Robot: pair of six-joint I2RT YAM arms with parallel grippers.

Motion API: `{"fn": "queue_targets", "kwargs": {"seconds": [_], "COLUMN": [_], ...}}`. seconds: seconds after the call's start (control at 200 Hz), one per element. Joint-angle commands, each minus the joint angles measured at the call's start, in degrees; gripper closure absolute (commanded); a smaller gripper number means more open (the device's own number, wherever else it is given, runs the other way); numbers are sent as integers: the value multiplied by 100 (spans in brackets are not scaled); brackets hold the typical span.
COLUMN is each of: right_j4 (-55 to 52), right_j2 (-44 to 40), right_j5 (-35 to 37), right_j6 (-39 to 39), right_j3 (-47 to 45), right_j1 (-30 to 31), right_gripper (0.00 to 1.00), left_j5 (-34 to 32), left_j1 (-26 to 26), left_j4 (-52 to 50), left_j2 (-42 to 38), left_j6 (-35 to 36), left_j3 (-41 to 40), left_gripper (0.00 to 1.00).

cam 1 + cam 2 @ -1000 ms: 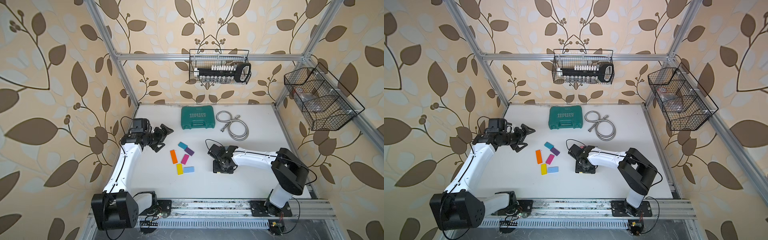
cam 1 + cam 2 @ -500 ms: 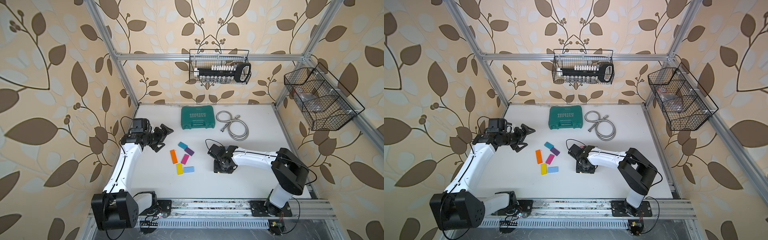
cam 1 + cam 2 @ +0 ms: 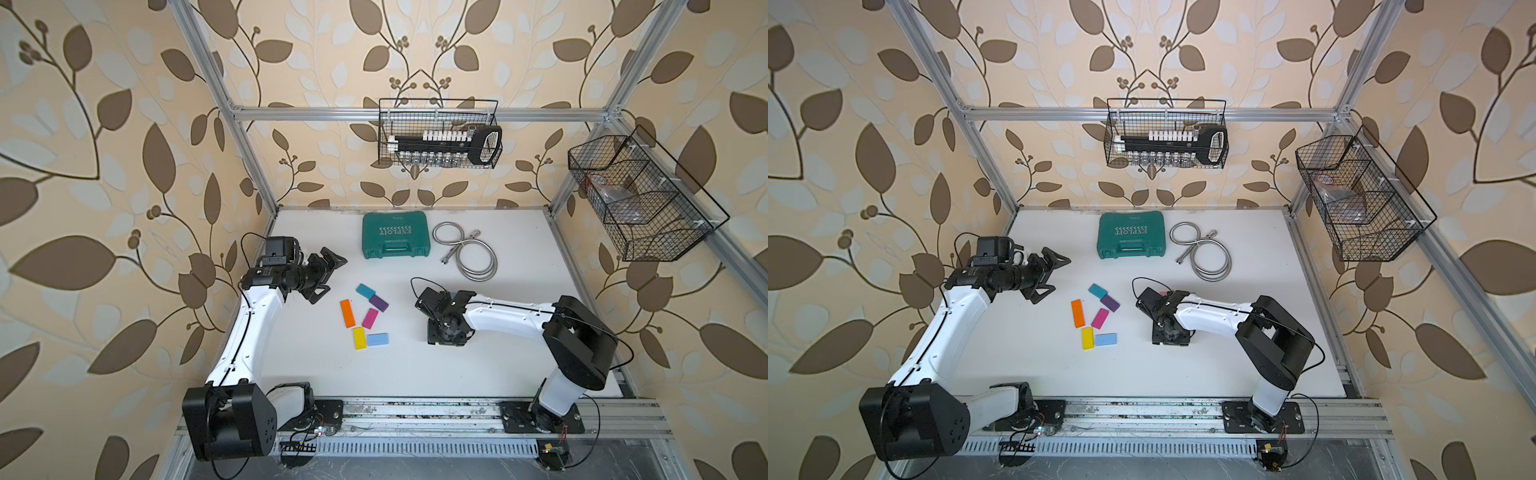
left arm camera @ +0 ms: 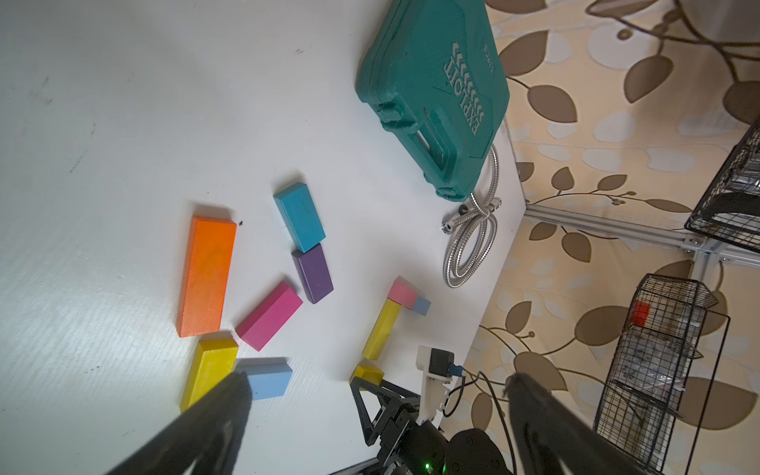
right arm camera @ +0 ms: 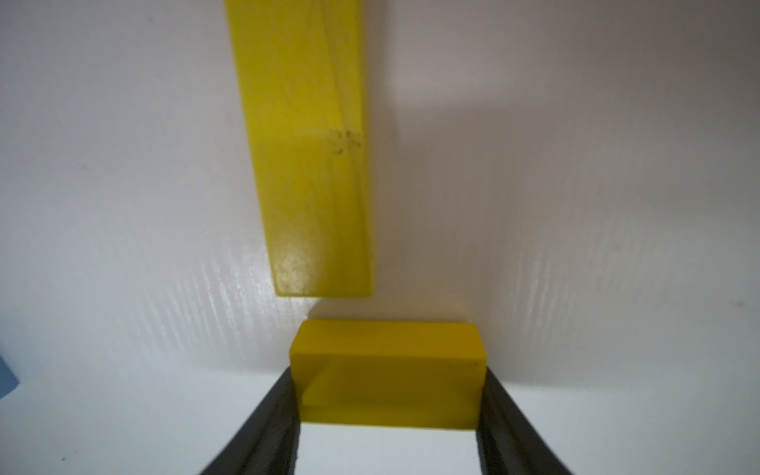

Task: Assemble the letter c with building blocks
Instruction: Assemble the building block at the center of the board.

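Six building blocks lie loose at mid-table in both top views: teal (image 3: pixel 365 291), purple (image 3: pixel 379 303), orange (image 3: pixel 347 313), magenta (image 3: pixel 370 318), yellow (image 3: pixel 359 338) and light blue (image 3: pixel 377 339). My right gripper (image 3: pixel 446 336) points down at the table to their right. In the right wrist view it (image 5: pixel 386 395) is shut on a short yellow block (image 5: pixel 386 370), which lies just off the end of a long yellow block (image 5: pixel 308 164). In the left wrist view a pink block (image 4: pixel 402 293) and a grey-blue block (image 4: pixel 421 305) sit at the long one's far end. My left gripper (image 3: pixel 330 279) hangs open and empty behind the loose group.
A green tool case (image 3: pixel 395 241) and a coiled metal hose (image 3: pixel 469 257) lie at the back of the table. Wire baskets hang on the back wall (image 3: pixel 440 133) and the right wall (image 3: pixel 640 199). The arms' base rail (image 3: pixel 415 411) runs along the front edge.
The right gripper's jaws have drawn in a little on the short yellow block. Neither arm nor any loose block has visibly moved.
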Motion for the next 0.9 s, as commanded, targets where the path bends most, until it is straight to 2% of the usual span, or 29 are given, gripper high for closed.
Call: {"fn": "queue_targets", "kwargs": {"seconds": [0.0,0.9], "right_j4": [-106,-33], "right_j2": [147,294], "right_j5": [168,160], "right_j6": [-58,-146], "right_j3": [203,267], "right_j1": [-51,-184], "right_gripper": [42,40], "left_j5": [74,57], "left_j1": [44,48], "left_j4": [53,70], "left_j2": [-64,-22], "left_j6": [45,68], "left_j3": [79,96], "left_gripper": [1,1]}}
